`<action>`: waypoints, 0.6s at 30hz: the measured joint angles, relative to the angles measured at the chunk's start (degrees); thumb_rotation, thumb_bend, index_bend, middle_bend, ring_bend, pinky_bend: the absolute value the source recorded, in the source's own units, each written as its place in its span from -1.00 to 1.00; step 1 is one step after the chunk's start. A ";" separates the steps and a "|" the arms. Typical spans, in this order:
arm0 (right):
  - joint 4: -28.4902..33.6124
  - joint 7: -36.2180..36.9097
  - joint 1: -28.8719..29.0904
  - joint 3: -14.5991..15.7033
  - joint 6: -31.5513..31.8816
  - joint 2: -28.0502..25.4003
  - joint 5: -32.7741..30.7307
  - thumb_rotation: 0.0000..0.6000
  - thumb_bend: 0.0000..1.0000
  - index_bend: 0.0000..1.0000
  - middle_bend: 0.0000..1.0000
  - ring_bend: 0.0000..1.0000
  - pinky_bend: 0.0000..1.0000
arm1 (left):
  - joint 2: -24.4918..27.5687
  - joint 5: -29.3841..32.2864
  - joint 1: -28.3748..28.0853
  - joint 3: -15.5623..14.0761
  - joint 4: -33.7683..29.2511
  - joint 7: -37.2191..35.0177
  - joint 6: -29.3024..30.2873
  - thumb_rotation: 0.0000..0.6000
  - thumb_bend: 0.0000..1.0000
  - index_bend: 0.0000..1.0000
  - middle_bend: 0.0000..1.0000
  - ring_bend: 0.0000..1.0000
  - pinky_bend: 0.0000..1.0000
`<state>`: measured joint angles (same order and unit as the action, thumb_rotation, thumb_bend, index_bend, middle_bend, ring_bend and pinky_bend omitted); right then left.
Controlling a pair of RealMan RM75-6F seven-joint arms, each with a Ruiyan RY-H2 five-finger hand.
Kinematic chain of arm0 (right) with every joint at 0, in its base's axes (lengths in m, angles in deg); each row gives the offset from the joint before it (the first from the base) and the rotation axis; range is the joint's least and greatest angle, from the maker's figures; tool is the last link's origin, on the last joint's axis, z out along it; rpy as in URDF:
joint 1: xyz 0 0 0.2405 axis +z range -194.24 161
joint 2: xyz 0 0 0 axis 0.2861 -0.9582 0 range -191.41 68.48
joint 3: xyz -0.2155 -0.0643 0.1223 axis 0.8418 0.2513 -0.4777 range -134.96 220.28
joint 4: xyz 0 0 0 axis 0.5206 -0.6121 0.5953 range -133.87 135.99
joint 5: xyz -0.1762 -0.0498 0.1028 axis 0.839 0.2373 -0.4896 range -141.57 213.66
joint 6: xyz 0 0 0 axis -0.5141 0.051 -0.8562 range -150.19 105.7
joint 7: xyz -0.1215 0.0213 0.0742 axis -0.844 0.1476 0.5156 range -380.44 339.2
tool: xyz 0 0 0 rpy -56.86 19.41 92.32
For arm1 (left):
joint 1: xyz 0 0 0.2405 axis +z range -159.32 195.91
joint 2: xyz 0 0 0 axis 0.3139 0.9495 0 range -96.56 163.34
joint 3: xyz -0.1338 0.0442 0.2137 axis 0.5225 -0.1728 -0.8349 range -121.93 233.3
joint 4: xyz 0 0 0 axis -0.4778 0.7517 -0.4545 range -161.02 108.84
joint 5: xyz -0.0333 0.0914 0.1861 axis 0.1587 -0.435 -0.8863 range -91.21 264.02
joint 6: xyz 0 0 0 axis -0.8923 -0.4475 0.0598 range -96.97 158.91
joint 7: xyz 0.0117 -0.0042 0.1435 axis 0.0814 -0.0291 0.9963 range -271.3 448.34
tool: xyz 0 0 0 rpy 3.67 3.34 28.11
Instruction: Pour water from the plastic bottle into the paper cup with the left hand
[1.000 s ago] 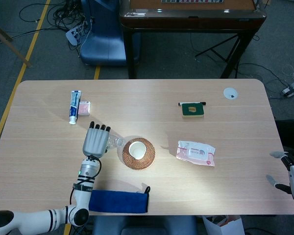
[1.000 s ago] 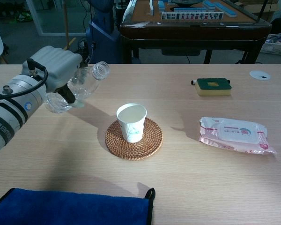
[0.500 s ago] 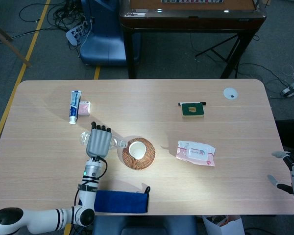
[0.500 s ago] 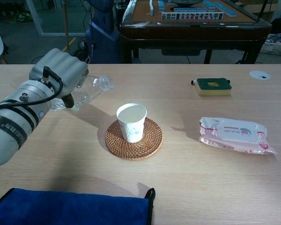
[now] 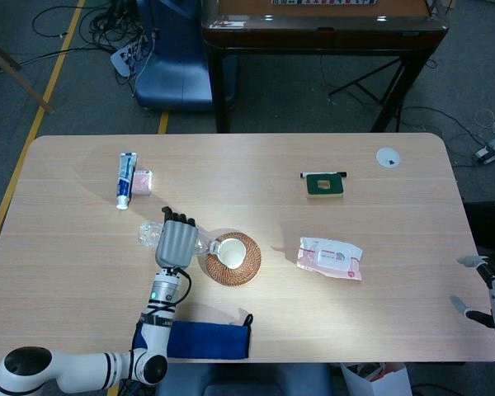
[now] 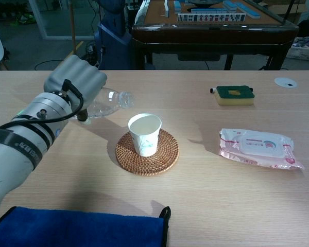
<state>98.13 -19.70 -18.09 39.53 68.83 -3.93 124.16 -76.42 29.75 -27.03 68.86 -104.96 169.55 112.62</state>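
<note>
My left hand (image 6: pixel 74 82) (image 5: pixel 175 240) grips a clear plastic bottle (image 6: pixel 107 101) held nearly level above the table, its uncapped mouth pointing right toward the paper cup. The bottle's base (image 5: pixel 149 234) sticks out left of the hand in the head view. The white paper cup (image 6: pixel 144 134) (image 5: pixel 229 251) stands upright on a round woven coaster (image 6: pixel 159 154) (image 5: pixel 246 264), and the bottle mouth is just left of its rim and slightly above it. My right hand (image 5: pixel 488 289) hangs off the table's right edge with fingers apart and nothing in it.
A blue cloth (image 6: pixel 77 226) (image 5: pixel 200 340) lies at the near edge. A pack of wipes (image 6: pixel 257 148) sits right of the coaster. A green-and-yellow sponge (image 6: pixel 235 95) with a pen behind it lies further back, a toothpaste tube (image 5: pixel 125 179) at the back left.
The left hand has turned and tipped the bottle from mouth slightly up to nearly level. The right hand has stayed put.
</note>
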 measured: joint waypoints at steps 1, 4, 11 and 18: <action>0.00 0.01 -0.01 0.01 0.00 -0.01 0.01 1.00 -0.90 -0.29 -0.22 -0.51 -0.04 | -0.16 -0.07 -0.14 -0.10 0.35 0.43 0.13 1.00 -0.70 0.45 0.57 -0.10 -0.50; 0.01 0.02 0.02 0.04 -0.14 -0.02 0.00 1.00 -0.90 -0.29 -0.22 -0.51 -0.04 | -0.52 -0.17 -0.47 -0.29 1.16 1.69 0.41 1.00 -0.70 0.45 0.58 -0.10 -0.50; 0.00 -0.02 0.14 0.08 -0.50 0.00 -0.11 1.00 -0.90 -0.29 -0.22 -0.51 -0.04 | -1.56 0.59 -1.12 -0.17 2.19 4.63 0.87 1.00 -0.70 0.45 0.58 -0.10 -0.50; 0.05 0.14 0.15 0.17 -0.55 -0.04 0.05 1.00 -0.90 -0.29 -0.22 -0.51 -0.04 | -2.73 2.10 -2.05 0.31 2.70 8.76 1.43 1.00 -0.70 0.46 0.58 -0.10 -0.50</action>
<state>98.18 -19.55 -17.93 39.69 68.28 -3.98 124.21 -79.15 31.85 -29.08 69.16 -102.25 178.31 114.06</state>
